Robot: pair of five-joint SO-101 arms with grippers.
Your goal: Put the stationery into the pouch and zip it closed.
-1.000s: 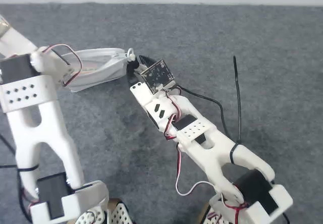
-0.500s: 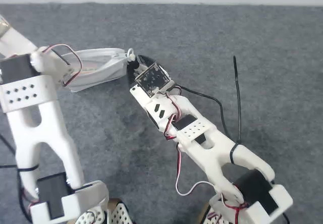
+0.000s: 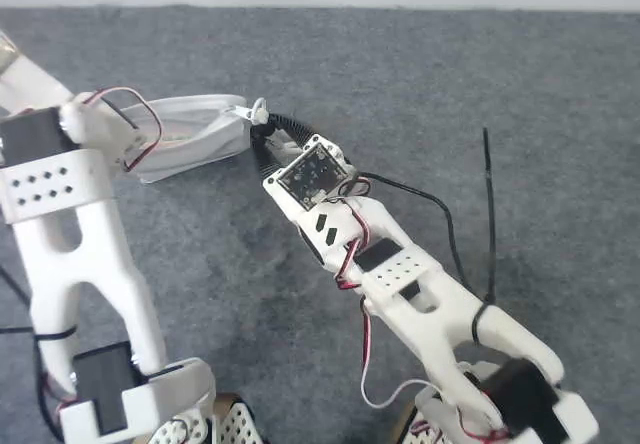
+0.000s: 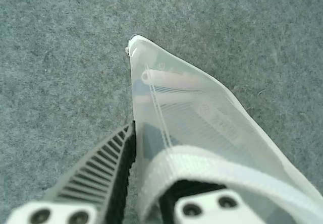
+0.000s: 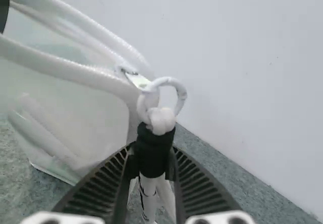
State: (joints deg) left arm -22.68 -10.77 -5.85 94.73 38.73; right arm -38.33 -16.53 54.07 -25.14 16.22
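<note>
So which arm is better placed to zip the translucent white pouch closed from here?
Right. The right gripper pinches the white looped zip pull, while the left gripper clamps the translucent white pouch, steadying it.

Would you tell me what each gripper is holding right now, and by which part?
Left gripper clamps the pouch by one end; right gripper pinches its zipper pull.

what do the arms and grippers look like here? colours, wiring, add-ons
Both are white printed plastic with black servos at the joints. The left arm has a perforated plate and red-and-white wires looping near the wrist. The right arm carries red-and-white wires, a black cable and a small circuit board at the wrist. The fingers are dark, with ribbed faces.
</note>
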